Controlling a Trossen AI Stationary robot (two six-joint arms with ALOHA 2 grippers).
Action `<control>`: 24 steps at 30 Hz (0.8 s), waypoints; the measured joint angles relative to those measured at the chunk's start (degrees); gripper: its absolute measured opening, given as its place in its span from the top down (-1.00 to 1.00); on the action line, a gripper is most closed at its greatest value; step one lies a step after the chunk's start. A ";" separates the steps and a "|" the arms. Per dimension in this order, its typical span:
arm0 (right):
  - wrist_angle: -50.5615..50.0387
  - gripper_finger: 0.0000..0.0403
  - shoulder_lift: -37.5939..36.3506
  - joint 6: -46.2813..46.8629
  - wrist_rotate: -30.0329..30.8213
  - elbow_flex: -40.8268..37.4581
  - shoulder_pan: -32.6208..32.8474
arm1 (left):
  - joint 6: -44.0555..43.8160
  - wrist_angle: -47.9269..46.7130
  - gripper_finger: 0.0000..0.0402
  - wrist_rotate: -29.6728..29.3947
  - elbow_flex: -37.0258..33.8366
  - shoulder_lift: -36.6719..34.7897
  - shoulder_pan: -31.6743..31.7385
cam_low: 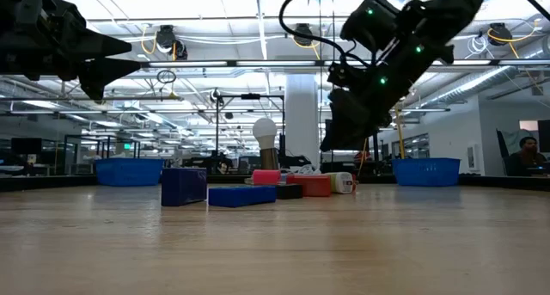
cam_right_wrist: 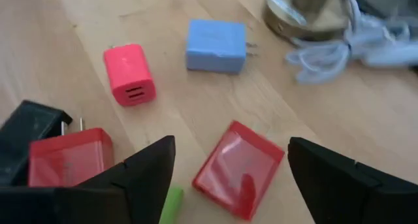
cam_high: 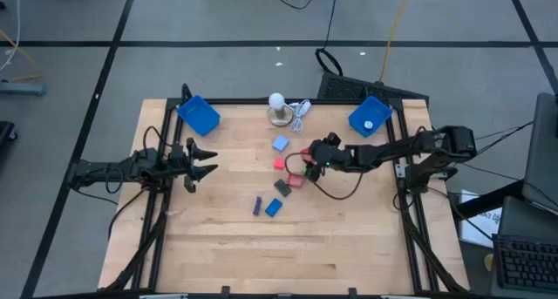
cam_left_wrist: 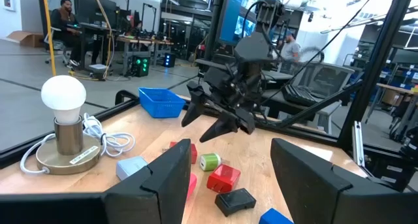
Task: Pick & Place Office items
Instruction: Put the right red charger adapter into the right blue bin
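The right gripper [cam_high: 310, 156] hangs above the middle of the wooden table [cam_high: 349, 238], over the cluster of small office pieces, with its two dark fingers [cam_right_wrist: 140, 168] spread apart and nothing between them. Directly under that gap lies a flat red piece [cam_right_wrist: 240, 168], tilted on the wood, and a bit of a green piece [cam_right_wrist: 171, 204] shows just beside one finger. Close by are a red charger block [cam_right_wrist: 68, 157] touching a dark grey block [cam_right_wrist: 29, 132], a pink-red charger cube [cam_right_wrist: 129, 74] with two slots in its face, and a light blue plug adapter [cam_right_wrist: 216, 46] with its prongs pointing toward the lamp base. From overhead, a purple piece [cam_high: 258, 207] and a blue piece [cam_high: 274, 207] lie just beside each other, a little apart from the rest and nearer the front edge of the table. The left gripper [cam_high: 209, 159] waits off to the left side, raised above the wood, its jaws spread wide and empty. At the back stand the white bulb on its round base [cam_high: 277, 108] with a white cord [cam_high: 299, 114] coiled beside it, and a blue tray at each rear corner, the left tray [cam_high: 199, 115] and the right tray [cam_high: 370, 116].
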 joint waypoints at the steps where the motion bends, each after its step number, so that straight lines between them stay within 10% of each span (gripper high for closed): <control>1: -1.36 -0.48 0.22 1.54 0.00 0.84 0.00 | 0.00 0.00 -0.07 0.03 0.00 0.01 0.00; 24: 2.89 -0.42 13.09 15.12 0.12 1.48 -3.68 | 0.00 0.00 -0.07 0.11 0.00 -0.01 0.00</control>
